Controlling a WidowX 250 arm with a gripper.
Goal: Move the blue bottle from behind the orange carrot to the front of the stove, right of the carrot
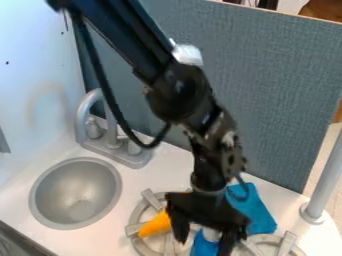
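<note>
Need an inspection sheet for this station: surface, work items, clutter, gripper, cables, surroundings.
Surface: white counter with round sink, grey faucet, left burner and right burner.
Work items: small blue item in the gap between the gripper's fingers; contact not certain.
Clutter: orange piece on the left burner; blue cloth-like piece beside the gripper.
Gripper: black gripper low over the burner area, fingers apart.
Cables: black cable hangs in a loop beside the arm, in front of the faucet area.
Surroundings: blue-grey panel behind, white wall at left, grey post at right.
</note>
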